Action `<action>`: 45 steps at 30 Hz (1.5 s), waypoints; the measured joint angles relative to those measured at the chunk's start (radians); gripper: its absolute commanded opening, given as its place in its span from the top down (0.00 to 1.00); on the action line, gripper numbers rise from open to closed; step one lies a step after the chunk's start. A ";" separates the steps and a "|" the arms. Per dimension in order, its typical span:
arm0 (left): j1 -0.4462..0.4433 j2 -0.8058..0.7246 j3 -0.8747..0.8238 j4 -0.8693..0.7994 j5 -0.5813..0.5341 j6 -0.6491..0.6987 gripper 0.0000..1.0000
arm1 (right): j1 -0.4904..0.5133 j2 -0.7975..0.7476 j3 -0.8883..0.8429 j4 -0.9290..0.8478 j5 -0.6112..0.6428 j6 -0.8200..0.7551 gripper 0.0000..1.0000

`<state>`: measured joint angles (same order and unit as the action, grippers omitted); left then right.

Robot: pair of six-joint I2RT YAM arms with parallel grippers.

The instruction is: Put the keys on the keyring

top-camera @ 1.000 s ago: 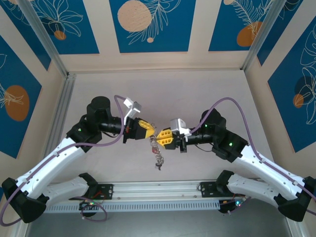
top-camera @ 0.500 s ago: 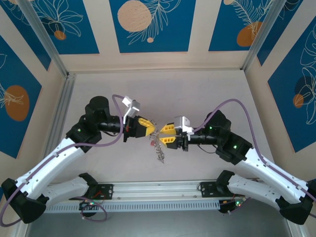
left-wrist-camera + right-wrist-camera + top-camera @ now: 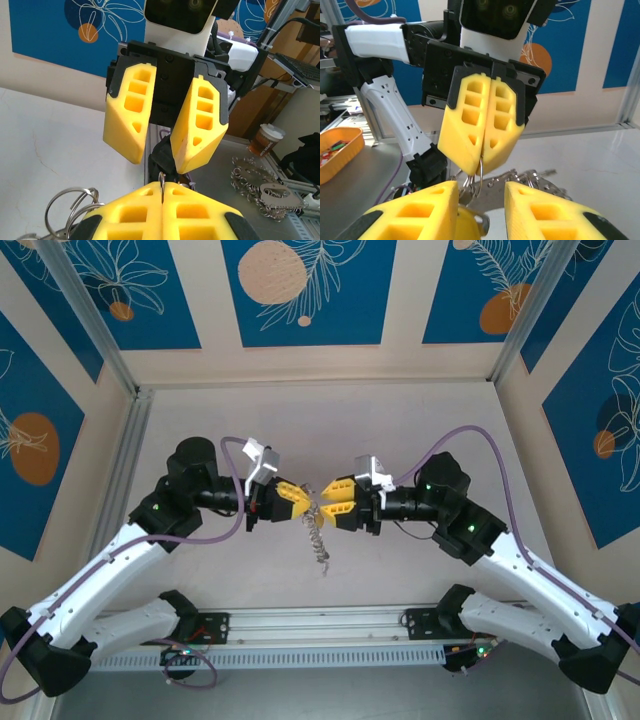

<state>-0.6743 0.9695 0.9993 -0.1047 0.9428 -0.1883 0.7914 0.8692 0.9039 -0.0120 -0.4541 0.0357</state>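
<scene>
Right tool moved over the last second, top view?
Yes. The right tool has shifted away from the near rail, toward the back wall.

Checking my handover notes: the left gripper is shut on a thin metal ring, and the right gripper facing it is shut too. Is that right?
Not quite: the right gripper is open. The left wrist view shows its yellow fingers standing apart. The rest holds: the left gripper is shut on the thin metal ring, and the two grippers face each other.
</scene>
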 measured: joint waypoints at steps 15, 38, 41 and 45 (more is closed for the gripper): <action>0.000 0.000 0.000 0.044 0.018 0.003 1.00 | 0.013 0.019 0.011 0.004 -0.050 0.025 0.73; 0.000 0.000 0.000 0.055 0.019 0.008 1.00 | -0.004 0.038 0.011 0.047 -0.029 0.101 0.80; 0.000 0.000 0.000 0.055 0.019 0.008 1.00 | -0.005 0.046 0.011 0.058 -0.037 0.112 0.84; 0.000 0.000 0.000 0.055 0.018 0.008 1.00 | -0.005 0.060 0.011 0.063 -0.048 0.119 0.88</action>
<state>-0.6746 0.9695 0.9993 -0.0502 0.9607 -0.1806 0.7868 0.9287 0.9146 0.0509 -0.5026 0.1543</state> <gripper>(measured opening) 0.050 0.128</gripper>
